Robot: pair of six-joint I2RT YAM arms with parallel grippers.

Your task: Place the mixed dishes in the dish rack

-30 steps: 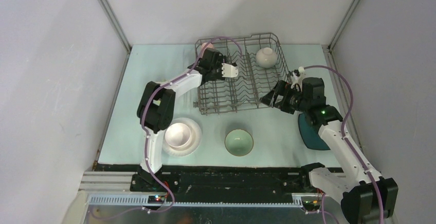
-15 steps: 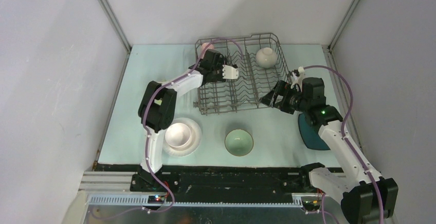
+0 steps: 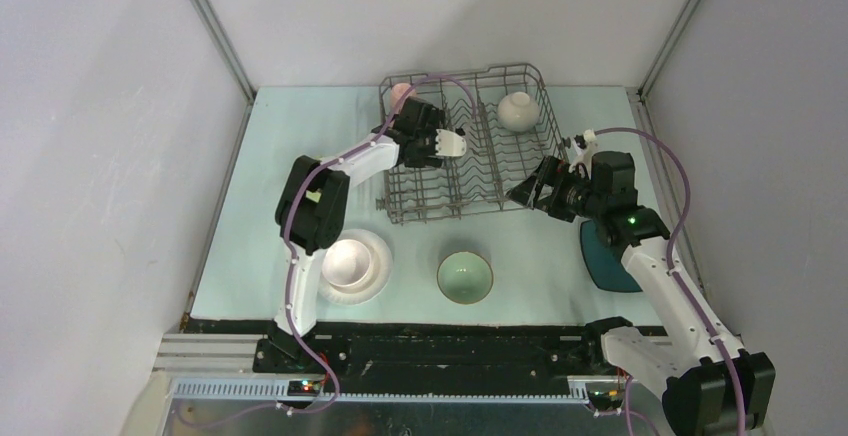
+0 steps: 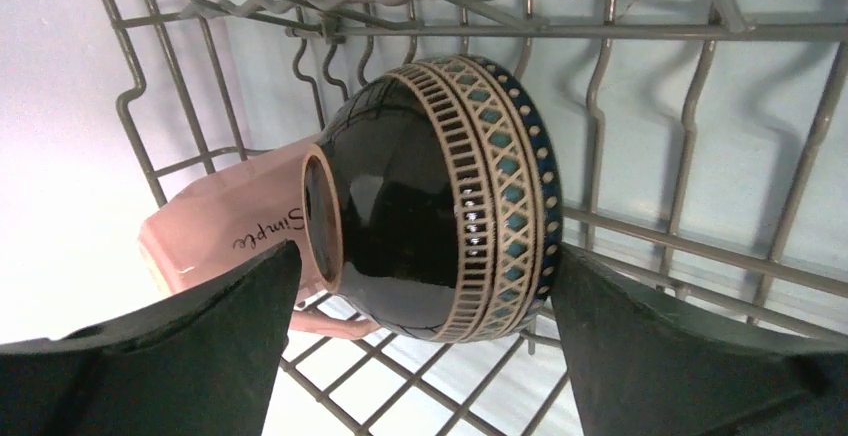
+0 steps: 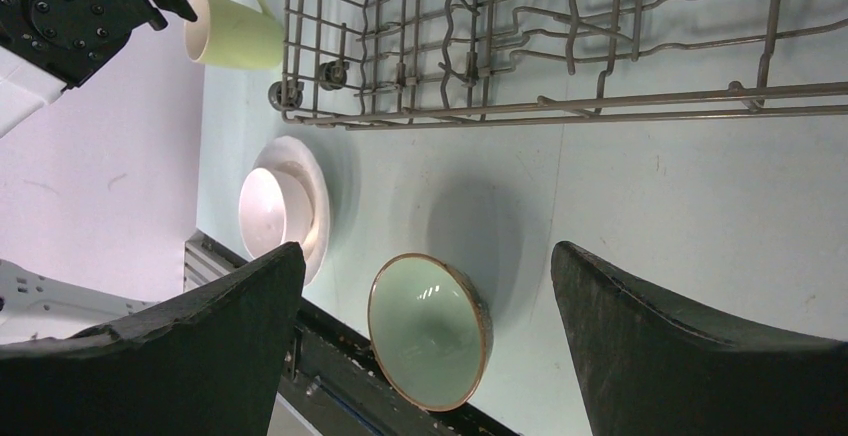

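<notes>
From above we cannot see the brown bowl (image 4: 430,206). The left wrist view shows it lying on its side in the dish rack (image 3: 430,206), near the far left corner. It leans against the pink mug (image 4: 225,236), between the wide-open fingers of the left gripper (image 4: 420,266). The right gripper (image 3: 524,196) is open too, by the rack's near right corner.

- I read the dark bowl (image 4: 440,211), mid-frame, as glossy near-black with cream ladder bands, teal diamonds and a blue dotted rim.
- The mug (image 4: 235,241) left of it is pink with dark script.
- The green bowl (image 5: 428,328), lower centre, is pale with a brown rim.
- The rack (image 4: 600,31) is grey.
</notes>
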